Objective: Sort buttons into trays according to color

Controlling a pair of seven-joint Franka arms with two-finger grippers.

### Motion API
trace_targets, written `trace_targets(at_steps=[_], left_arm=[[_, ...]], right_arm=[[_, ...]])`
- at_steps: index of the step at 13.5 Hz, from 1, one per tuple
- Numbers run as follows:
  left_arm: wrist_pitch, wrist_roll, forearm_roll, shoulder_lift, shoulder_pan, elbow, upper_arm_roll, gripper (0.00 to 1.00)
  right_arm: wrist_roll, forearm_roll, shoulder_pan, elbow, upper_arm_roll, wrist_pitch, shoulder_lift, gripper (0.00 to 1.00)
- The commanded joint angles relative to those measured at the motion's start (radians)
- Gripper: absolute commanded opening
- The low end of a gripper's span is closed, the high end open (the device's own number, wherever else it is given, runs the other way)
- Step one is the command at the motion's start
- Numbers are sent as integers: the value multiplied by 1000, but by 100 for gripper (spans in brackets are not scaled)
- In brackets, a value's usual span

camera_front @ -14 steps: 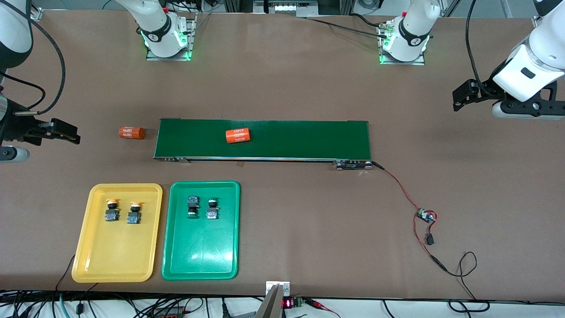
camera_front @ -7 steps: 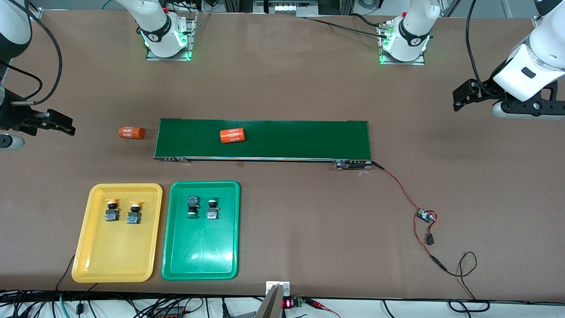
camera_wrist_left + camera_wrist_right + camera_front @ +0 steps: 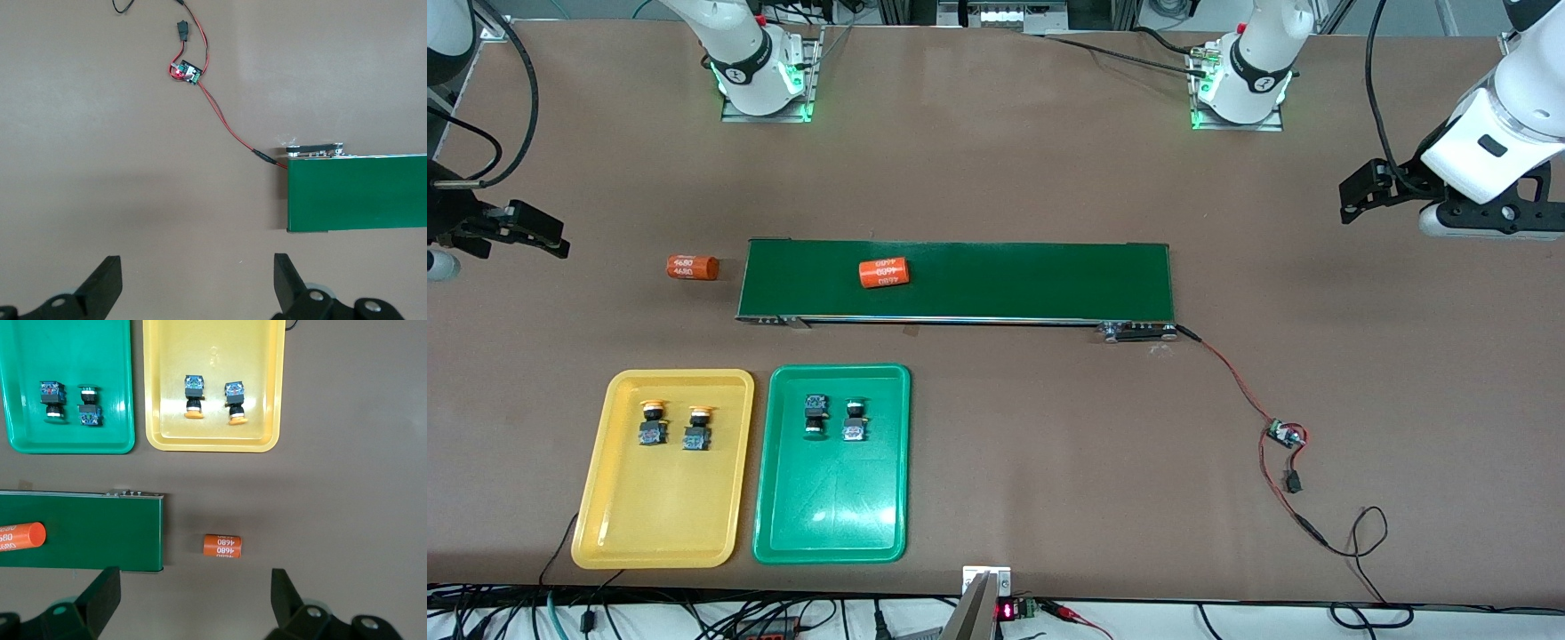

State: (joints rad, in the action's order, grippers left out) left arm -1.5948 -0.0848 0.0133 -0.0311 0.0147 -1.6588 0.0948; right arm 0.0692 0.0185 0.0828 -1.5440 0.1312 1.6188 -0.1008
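While both arms wait: nothing is held.
Left hand point(image 3: 1352, 191): held spread apart, upper right of frame.
Right hand point(image 3: 547, 236): held spread apart, upper left of frame.
Yellow-capped buttons point(image 3: 674, 425): laid in yellow tray point(image 3: 658, 524), lower left.
Green-capped buttons point(image 3: 834, 418): laid in green tray point(image 3: 831, 524).

Glossy plastic yellow tray point(image 3: 658, 524) and green tray point(image 3: 827, 524) lie on a matt brown table point(image 3: 1049, 444).
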Motion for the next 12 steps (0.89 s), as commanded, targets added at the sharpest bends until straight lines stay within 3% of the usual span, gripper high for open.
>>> trace_targets(at_steps=[1,12], left_arm=[[24,20,-23,14,1,33,-3,100],[24,19,-23,14,1,33,-3,100]], right_arm=[[-9,5,-5,-25,-9,-7,30,100],[-20,-2,2,-24,-16,1,27,100]])
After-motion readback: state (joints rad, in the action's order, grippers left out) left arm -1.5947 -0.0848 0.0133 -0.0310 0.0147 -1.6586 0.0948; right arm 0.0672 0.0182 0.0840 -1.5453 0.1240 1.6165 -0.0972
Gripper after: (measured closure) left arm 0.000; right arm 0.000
